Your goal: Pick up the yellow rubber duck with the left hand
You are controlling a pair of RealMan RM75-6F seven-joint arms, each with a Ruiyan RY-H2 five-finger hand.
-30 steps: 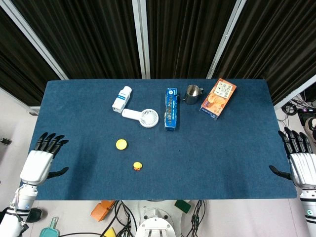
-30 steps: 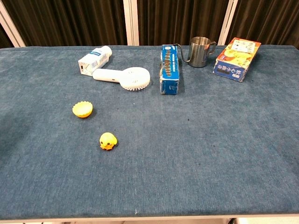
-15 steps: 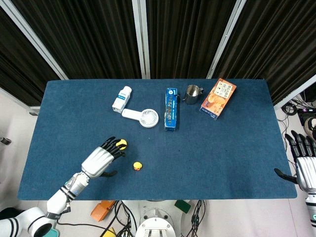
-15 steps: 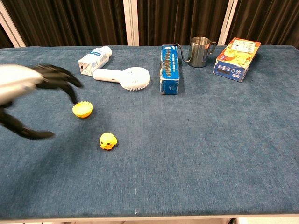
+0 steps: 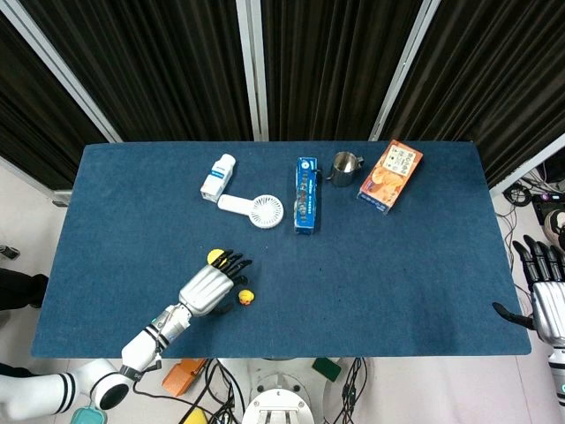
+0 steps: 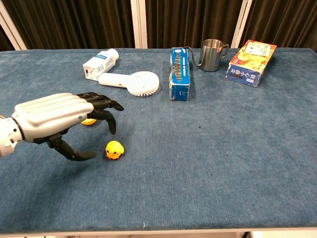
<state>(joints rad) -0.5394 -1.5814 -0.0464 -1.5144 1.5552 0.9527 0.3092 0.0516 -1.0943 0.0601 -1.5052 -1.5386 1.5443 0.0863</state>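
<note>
**Left hand poised beside the duck**

The yellow rubber duck [image 6: 114, 149] sits upright on the blue surface [image 6: 223, 148], near its front edge and left of centre. The left hand [image 6: 59, 119] hovers just to the duck's left, its fingers [image 6: 106, 105] apart and curved behind the duck, the thumb low and pointing toward it; it holds nothing, and no part of it touches the duck. A small yellow cup [image 5: 214, 257] lies just behind the hand, partly hidden by it in the chest view.

The right hand [image 5: 547, 296] hangs off the right edge of the surface, fingers spread and empty.

Along the back stand a white bottle [image 6: 99, 63], a white handheld fan [image 6: 131, 82], a blue box [image 6: 180, 73], a metal pitcher [image 6: 212, 48] and an orange snack box [image 6: 251, 56].
</note>
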